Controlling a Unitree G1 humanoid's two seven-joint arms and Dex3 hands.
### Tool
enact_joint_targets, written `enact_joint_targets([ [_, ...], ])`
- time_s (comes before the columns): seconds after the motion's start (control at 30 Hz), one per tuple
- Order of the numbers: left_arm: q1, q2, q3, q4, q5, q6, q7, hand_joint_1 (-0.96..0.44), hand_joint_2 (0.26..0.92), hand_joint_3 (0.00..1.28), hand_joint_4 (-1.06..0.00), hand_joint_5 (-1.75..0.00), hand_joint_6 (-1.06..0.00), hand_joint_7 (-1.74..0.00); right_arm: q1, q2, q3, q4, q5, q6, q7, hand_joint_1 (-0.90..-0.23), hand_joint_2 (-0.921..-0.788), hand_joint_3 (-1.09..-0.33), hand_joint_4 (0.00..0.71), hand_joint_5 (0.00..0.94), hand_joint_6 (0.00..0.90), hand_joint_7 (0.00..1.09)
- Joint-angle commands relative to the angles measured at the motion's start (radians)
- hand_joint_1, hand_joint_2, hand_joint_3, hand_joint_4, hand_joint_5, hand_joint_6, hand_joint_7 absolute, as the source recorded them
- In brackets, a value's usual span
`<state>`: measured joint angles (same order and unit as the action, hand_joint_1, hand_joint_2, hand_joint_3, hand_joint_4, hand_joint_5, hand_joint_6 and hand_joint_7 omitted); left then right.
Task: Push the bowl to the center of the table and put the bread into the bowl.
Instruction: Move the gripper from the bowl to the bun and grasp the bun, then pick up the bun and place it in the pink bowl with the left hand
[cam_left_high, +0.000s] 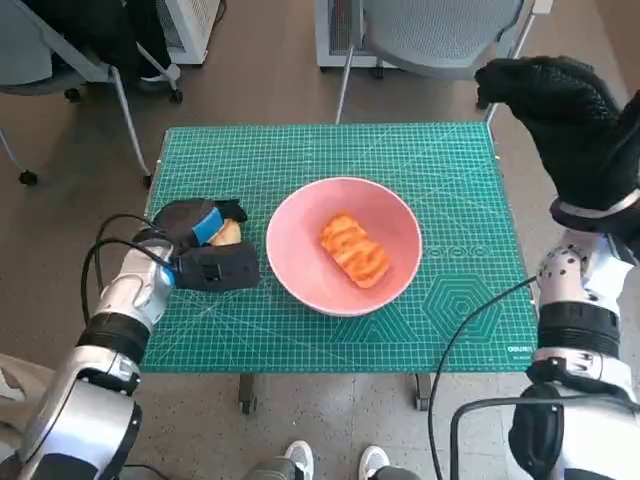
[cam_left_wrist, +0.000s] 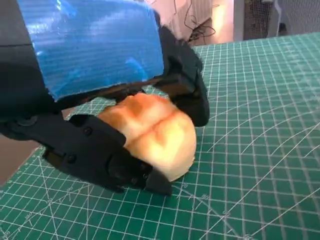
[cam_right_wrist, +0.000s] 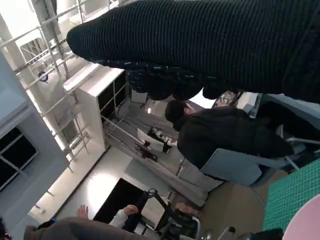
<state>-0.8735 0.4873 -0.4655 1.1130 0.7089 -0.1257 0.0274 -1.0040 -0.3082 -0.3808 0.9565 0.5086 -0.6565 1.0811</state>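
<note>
A pink bowl (cam_left_high: 290, 215) stands near the middle of the green mat, and an orange-glazed piece of bread (cam_left_high: 354, 250) lies inside it. To its left, my left hand (cam_left_high: 205, 255) grips a pale golden bread roll (cam_left_high: 227, 232) that rests on the mat. The left wrist view shows the roll (cam_left_wrist: 160, 132) held between the black fingers (cam_left_wrist: 192, 90) and the thumb, its underside touching the mat. My right hand (cam_left_high: 560, 115) hangs high in the air beyond the table's far right corner and holds nothing. Its glove (cam_right_wrist: 225, 45) covers the upper part of the right wrist view.
The green cutting mat (cam_left_high: 460, 160) covers the whole small table. Office chairs (cam_left_high: 440, 30) stand behind the table, and a person's shoes (cam_left_high: 300, 460) show at its near edge. A person in black (cam_right_wrist: 225, 135) sits in the background of the right wrist view.
</note>
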Motion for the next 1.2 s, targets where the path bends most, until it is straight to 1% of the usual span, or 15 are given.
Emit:
enact_joint_targets([
  [0.03, 0.001, -0.003, -0.022, 0.015, 0.014, 0.017, -0.012, 0.00, 0.920, 0.13, -0.65, -1.24, -0.53, -1.23, 0.021, 0.002, -0.002, 0.002, 0.006, 0.014, 0.013, -0.707, -0.921, -0.799, 0.252, 0.004, 0.308, 0.02],
  [0.47, 0.004, 0.037, -0.006, -0.073, -0.006, 0.044, -0.063, 0.00, 0.920, 0.14, -0.64, -1.24, -0.52, -1.26, 0.022, 0.007, -0.002, 0.003, 0.000, 0.007, 0.008, -0.709, -0.921, -0.798, 0.244, 0.000, 0.303, 0.02],
  [0.6, 0.021, 0.075, 0.026, -0.163, -0.029, 0.044, -0.093, 0.00, 0.921, 0.14, -0.64, -1.23, -0.52, -1.26, 0.023, 0.008, 0.000, 0.002, -0.002, 0.008, 0.006, -0.709, -0.921, -0.798, 0.242, 0.000, 0.301, 0.02],
  [0.8, 0.056, 0.125, 0.086, -0.331, -0.057, 0.087, -0.149, 0.00, 0.921, 0.14, -0.63, -1.22, -0.53, -1.27, 0.022, 0.008, 0.000, 0.003, -0.002, 0.008, 0.004, -0.709, -0.921, -0.798, 0.239, 0.000, 0.298, 0.02],
  [0.93, 0.097, 0.160, 0.135, -0.495, -0.070, 0.137, -0.189, 0.00, 0.920, 0.13, -0.63, -1.21, -0.54, -1.26, 0.022, 0.009, -0.001, 0.002, -0.002, 0.009, 0.004, -0.710, -0.921, -0.798, 0.238, 0.000, 0.297, 0.02],
  [1.03, 0.135, 0.189, 0.183, -0.651, -0.081, 0.174, -0.222, 0.00, 0.921, 0.12, -0.64, -1.20, -0.56, -1.25, 0.019, 0.010, -0.001, 0.007, -0.001, 0.011, 0.004, -0.710, -0.921, -0.798, 0.239, 0.001, 0.294, 0.02],
  [1.1, 0.150, 0.195, 0.199, -0.700, -0.080, 0.189, -0.235, 0.00, 0.921, 0.12, -0.64, -1.20, -0.56, -1.24, 0.018, 0.010, -0.001, 0.008, -0.001, 0.011, 0.004, -0.710, -0.921, -0.798, 0.239, 0.001, 0.293, 0.01],
  [1.2, 0.169, 0.218, 0.240, -0.834, -0.078, 0.204, -0.254, 0.00, 0.921, 0.11, -0.64, -1.19, -0.58, -1.24, 0.015, 0.013, -0.001, 0.012, -0.001, 0.012, 0.004, -0.710, -0.921, -0.797, 0.239, 0.001, 0.290, 0.01],
])
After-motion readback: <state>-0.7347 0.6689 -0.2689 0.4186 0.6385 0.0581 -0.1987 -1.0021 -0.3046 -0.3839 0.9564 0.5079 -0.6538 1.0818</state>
